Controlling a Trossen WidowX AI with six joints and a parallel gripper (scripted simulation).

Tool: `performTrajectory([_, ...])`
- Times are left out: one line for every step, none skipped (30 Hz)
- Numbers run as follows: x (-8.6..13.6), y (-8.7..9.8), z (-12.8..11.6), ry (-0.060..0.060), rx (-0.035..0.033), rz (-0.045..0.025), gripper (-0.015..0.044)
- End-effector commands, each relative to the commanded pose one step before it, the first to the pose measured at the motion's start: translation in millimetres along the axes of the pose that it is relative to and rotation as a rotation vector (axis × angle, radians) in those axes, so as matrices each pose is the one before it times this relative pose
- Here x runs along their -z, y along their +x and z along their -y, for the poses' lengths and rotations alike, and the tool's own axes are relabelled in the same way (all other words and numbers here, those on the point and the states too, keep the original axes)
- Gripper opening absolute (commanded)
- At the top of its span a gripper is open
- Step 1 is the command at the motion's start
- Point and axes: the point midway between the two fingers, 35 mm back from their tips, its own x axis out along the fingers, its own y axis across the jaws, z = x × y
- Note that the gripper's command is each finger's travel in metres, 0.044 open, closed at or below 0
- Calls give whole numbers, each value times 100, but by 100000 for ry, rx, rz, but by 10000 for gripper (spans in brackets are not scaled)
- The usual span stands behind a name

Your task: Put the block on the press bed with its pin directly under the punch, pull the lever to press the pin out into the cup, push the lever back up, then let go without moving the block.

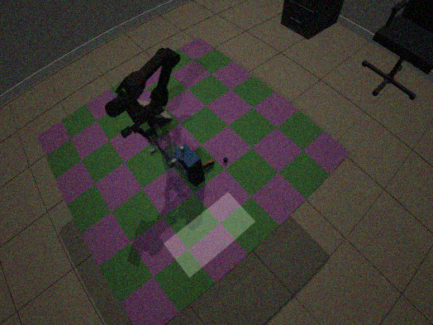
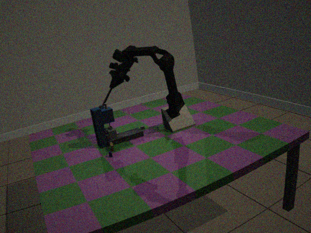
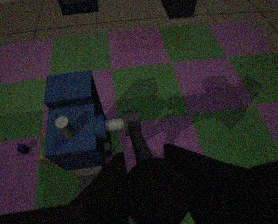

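Observation:
The blue press (image 1: 190,156) (image 2: 98,126) (image 3: 77,135) stands upright on the table. A small grey block (image 2: 111,132) sits on its bed under the head, with the thin punch (image 2: 110,124) just above it; whether the pin is exactly in line is too small to tell. My gripper (image 1: 170,161) (image 2: 104,104) (image 3: 144,155) is shut on the lever, whose dark arm rises from a pale pivot at the side of the press near head height. The fingers are clear of the block. The cup cannot be made out for certain.
A long dark rail (image 2: 129,134) runs from the press toward the arm's base. A small orange piece (image 1: 210,164) lies at the press's side, with a small dark blue object (image 1: 225,160) (image 2: 110,155) (image 3: 23,148) beyond it. A pale wedge (image 2: 182,120) carries the arm.

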Motion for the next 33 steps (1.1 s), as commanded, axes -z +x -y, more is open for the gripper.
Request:
performTrajectory([944, -57, 18, 2030, 528, -1921, 0])
performTrajectory([46, -2, 0, 1, 0, -1, 0])
performTrajectory([46, -2, 0, 1, 0, -1, 0])
performTrajectory([46, -2, 0, 1, 0, -1, 0])
performTrajectory([46, -2, 0, 1, 0, -1, 0])
performTrajectory([46, -1, 0, 1, 0, -1, 0])
performTrajectory([46, -1, 0, 1, 0, -1, 0])
performTrajectory([46, -1, 0, 1, 0, -1, 0])
performTrajectory([46, -1, 0, 1, 0, -1, 0])
performTrajectory([46, -1, 0, 1, 0, -1, 0])
performTrajectory([46, -1, 0, 1, 0, -1, 0])
performTrajectory([46, -1, 0, 1, 0, -1, 0])
performTrajectory([46, -1, 0, 1, 0, -1, 0])
performTrajectory([46, 0, 0, 1, 0, -1, 0])
performTrajectory([46, 0, 0, 1, 0, -1, 0])
performTrajectory([46, 0, 0, 1, 0, -1, 0])
performTrajectory([46, 0, 0, 1, 0, -1, 0])
performTrajectory([46, 0, 0, 1, 0, -1, 0])
performTrajectory([46, 0, 0, 1, 0, -1, 0])
performTrajectory([46, 0, 0, 1, 0, -1, 0])
performTrajectory([46, 1, 0, 1, 0, -1, 0])
performTrajectory([46, 1, 0, 1, 0, -1, 0])
performTrajectory([46, 1, 0, 1, 0, -1, 0])
performTrajectory([46, 1, 0, 1, 0, -1, 0])
performTrajectory([46, 1, 0, 1, 0, -1, 0])
performTrajectory([46, 1, 0, 1, 0, -1, 0])
performTrajectory([46, 1, 0, 1, 0, -1, 0])
performTrajectory([46, 1, 0, 1, 0, -1, 0])
performTrajectory([46, 2, 0, 1, 0, -1, 0])
performTrajectory([46, 2, 0, 1, 0, -1, 0])
performTrajectory([45, 2, 0, 1, 0, -1, 0])
performTrajectory([47, 2, 0, 1, 0, -1, 0])
performTrajectory([47, 2, 0, 1, 0, -1, 0])
